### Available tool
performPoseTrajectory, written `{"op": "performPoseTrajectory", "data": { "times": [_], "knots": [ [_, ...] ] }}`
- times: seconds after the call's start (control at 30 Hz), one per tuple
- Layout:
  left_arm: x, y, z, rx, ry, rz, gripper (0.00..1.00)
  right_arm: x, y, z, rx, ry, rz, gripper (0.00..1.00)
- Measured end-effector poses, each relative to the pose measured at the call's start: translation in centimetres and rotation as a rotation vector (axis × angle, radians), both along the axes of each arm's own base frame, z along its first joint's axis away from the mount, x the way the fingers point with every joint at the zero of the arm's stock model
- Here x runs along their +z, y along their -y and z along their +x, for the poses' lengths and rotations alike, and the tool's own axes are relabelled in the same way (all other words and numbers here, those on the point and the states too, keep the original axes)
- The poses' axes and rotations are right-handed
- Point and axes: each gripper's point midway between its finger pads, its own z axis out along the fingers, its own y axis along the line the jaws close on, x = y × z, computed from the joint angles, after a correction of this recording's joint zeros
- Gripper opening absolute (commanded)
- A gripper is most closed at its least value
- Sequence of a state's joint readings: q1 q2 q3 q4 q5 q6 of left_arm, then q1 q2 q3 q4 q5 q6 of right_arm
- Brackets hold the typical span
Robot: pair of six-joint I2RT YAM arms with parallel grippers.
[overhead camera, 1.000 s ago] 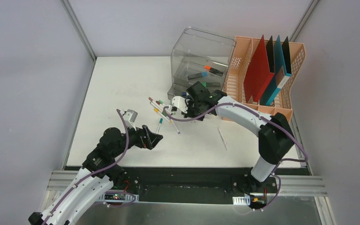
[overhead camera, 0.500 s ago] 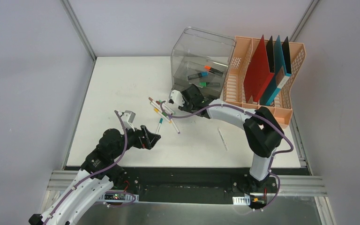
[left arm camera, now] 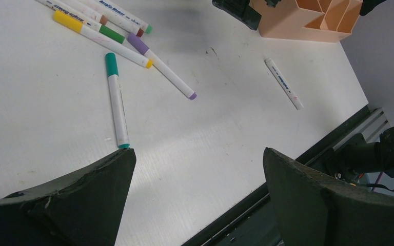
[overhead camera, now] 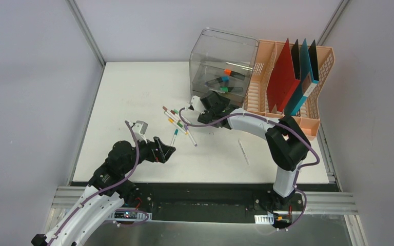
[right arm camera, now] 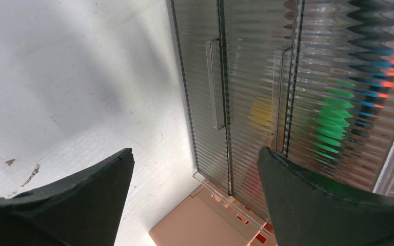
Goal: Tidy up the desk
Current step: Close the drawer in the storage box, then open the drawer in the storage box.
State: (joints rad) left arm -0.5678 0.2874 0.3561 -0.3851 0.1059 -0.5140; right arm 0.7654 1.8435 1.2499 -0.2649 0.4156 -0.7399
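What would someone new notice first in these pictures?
A clear ribbed plastic drawer box holding coloured markers stands toward the far right of the white desk, beside a peach plastic file rack with red, black and teal folders upright in it. Mid-desk lies a loose cluster of white felt-tip markers with coloured caps, and the right gripper hangs open at the drawer box's front.

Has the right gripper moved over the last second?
Yes. The right gripper has shifted toward the clear drawer box, away from the near edge of the desk.
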Motion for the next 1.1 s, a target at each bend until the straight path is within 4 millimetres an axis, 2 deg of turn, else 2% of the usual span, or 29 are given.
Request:
{"op": "performPoseTrajectory", "data": {
  "times": [0.2, 0.37, 0.47, 0.73, 0.9, 1.1],
  "knots": [
    [0.0, 0.0, 0.0, 0.001, -0.001, -0.001, 0.99, -0.3, 0.2, -0.3, -0.002, -0.024, 0.005, 0.94],
    [0.1, 0.0, 0.0, 0.002, -0.001, -0.006, 0.99, -0.5, 0.0, -1.9, 0.020, -0.105, 0.047, 0.94],
    [0.0, 0.2, 0.1, 0.003, -0.002, -0.016, 0.99, 0.4, -0.2, -3.1, 0.047, -0.147, 0.089, 0.94],
    [-0.2, 1.2, 0.4, -0.018, -0.022, -0.057, 0.99, 4.3, -0.7, -7.5, 0.193, -0.262, 0.219, 0.97],
    [-0.4, 2.4, 1.0, -0.042, -0.035, -0.095, 0.99, 5.8, 1.2, -10.5, 0.270, -0.374, 0.310, 0.98],
    [-0.3, 3.9, 2.1, -0.066, -0.043, -0.145, 0.99, 8.9, 4.8, -12.5, 0.276, -0.392, 0.487, 0.99]
  ]
}}
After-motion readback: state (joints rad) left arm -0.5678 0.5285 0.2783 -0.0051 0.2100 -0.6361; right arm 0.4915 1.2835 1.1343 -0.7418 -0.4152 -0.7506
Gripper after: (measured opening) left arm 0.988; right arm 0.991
